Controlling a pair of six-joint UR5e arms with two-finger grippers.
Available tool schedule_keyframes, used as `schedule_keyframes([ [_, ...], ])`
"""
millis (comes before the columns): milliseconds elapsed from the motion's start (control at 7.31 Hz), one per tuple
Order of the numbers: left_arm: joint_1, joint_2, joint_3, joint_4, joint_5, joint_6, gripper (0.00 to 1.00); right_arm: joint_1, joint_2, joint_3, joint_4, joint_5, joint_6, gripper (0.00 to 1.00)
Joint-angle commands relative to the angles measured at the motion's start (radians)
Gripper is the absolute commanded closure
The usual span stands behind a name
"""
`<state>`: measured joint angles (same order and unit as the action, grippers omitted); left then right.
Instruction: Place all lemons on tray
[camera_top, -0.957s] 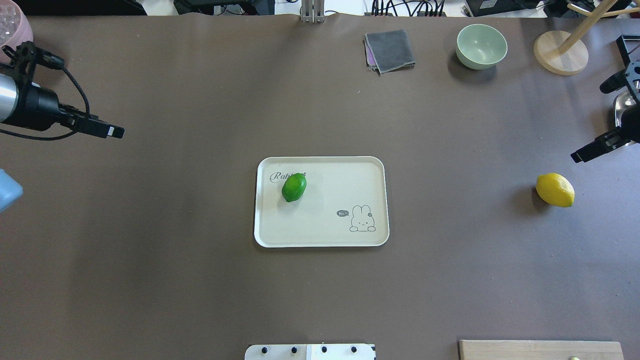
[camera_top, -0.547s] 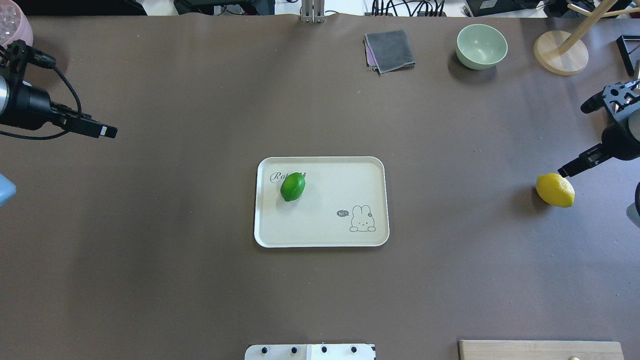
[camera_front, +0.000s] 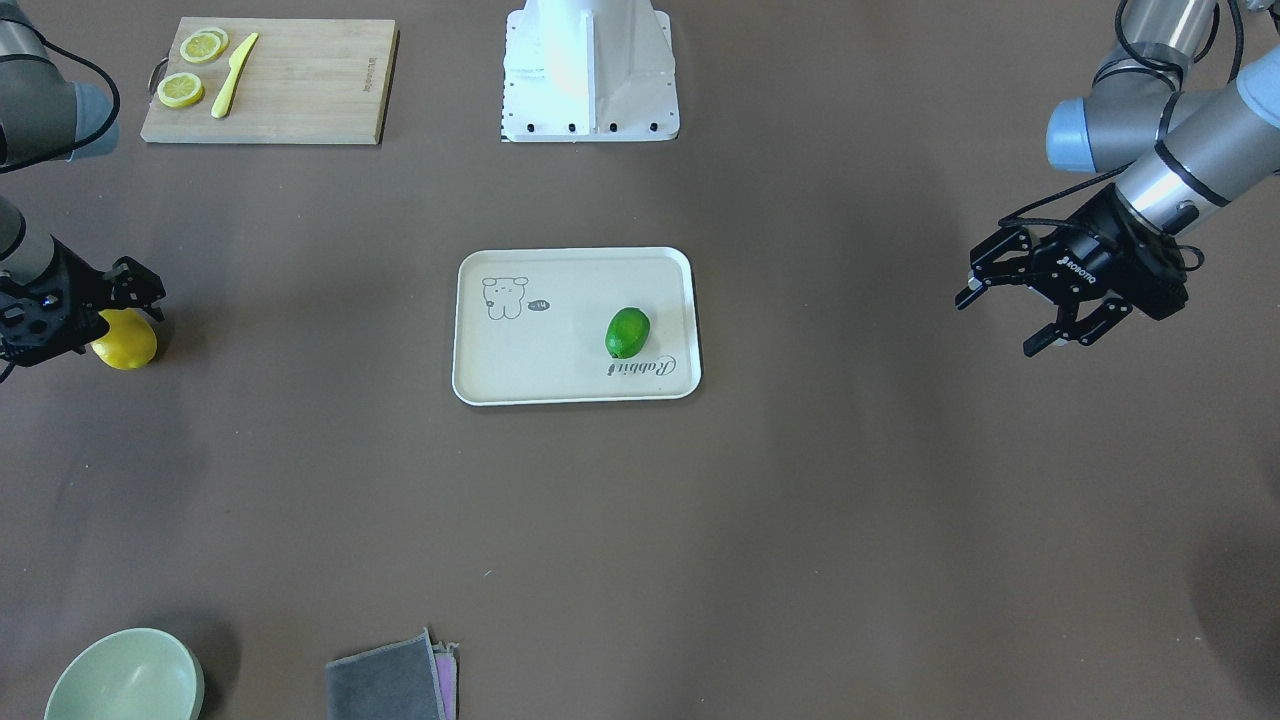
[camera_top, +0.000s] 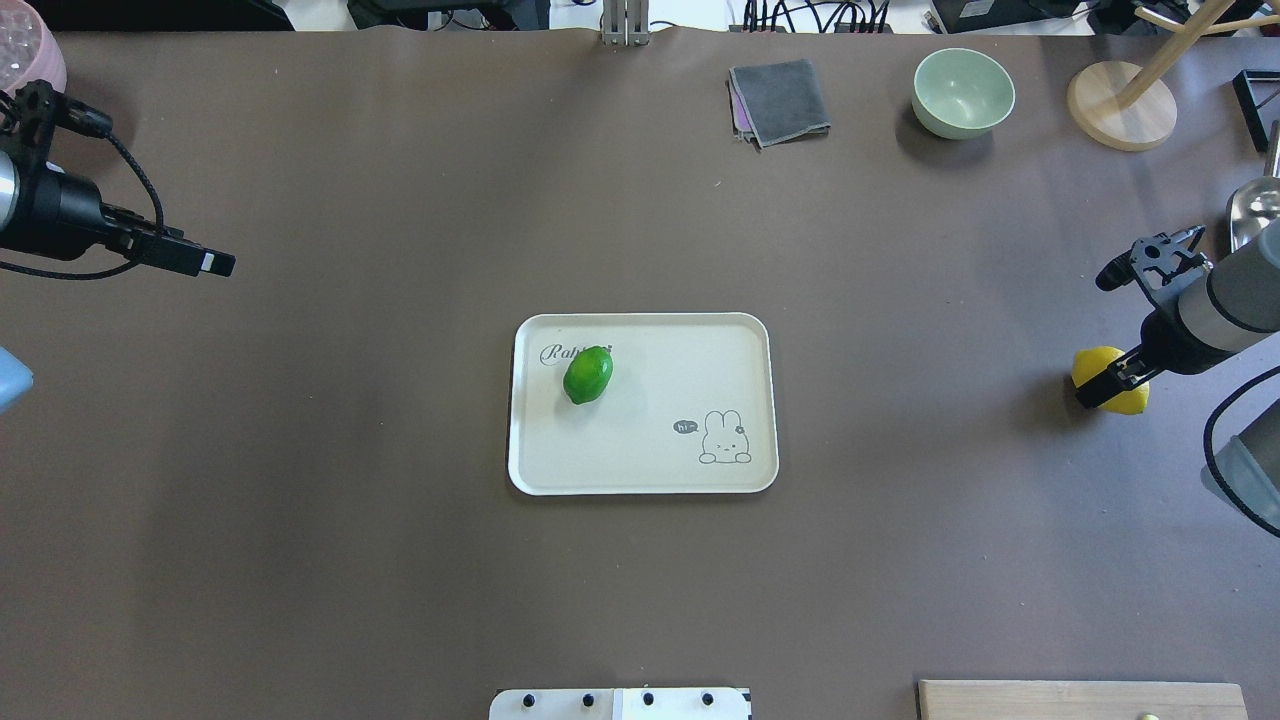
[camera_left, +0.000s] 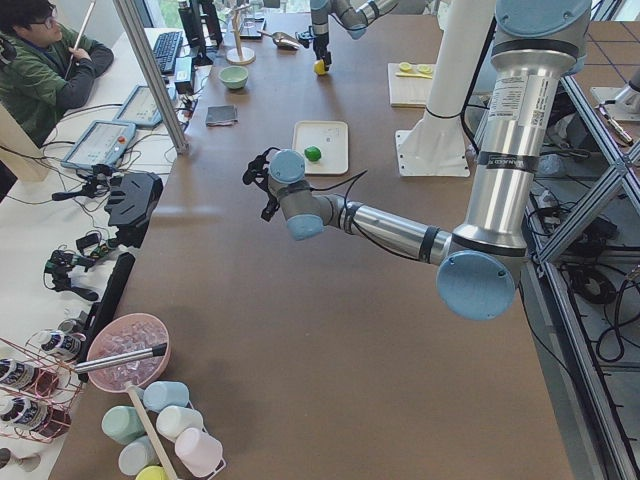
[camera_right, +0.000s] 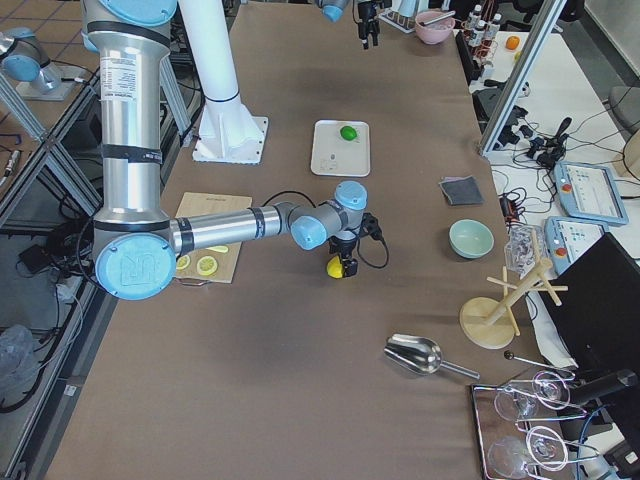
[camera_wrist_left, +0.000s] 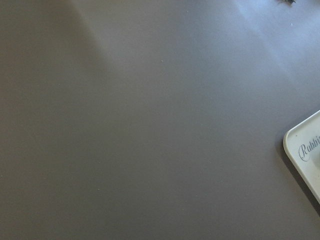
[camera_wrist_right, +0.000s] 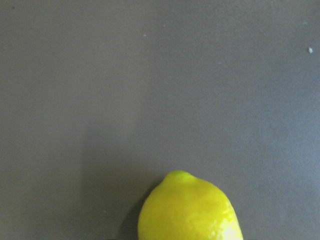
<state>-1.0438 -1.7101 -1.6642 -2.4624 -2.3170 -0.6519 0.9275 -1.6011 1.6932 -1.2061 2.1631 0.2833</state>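
Altogether, lemons: two. The green lemon lies on the far-left part of the tray, touching its "Rabbit" script. The yellow lemon lies on the bare table, well right of the tray.
Tray: one, cream, in the middle of the table.
Grippers: two. The right gripper is down at the yellow lemon, fingers spread and not yet pinching it. The left gripper hangs well left of the tray, fingers spread and empty.
Cutting board: one, near right by the robot's base, bearing two lemon slices and one yellow knife.
Far edge: one green bowl, one grey folded cloth, one wooden stand.
Surface: brown table.
Room: one seated person at a side desk.
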Motion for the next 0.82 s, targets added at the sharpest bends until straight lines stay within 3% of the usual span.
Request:
schedule_keyframes([
  [0, 0.001, 0.0, 0.001, -0.001, 0.001, 0.0, 0.01, -0.009, 0.012, 0.011, -0.001, -0.008, 0.0, 1.0],
  [274, 0.001, 0.001, 0.001, -0.001, 0.001, 0.0, 0.01, -0.009, 0.088, 0.048, -0.016, 0.001, 0.102, 1.0],
  [684, 0.001, 0.001, 0.001, -0.004, 0.002, -0.003, 0.01, -0.174, 0.319, 0.043, -0.017, -0.026, 0.732, 1.0],
])
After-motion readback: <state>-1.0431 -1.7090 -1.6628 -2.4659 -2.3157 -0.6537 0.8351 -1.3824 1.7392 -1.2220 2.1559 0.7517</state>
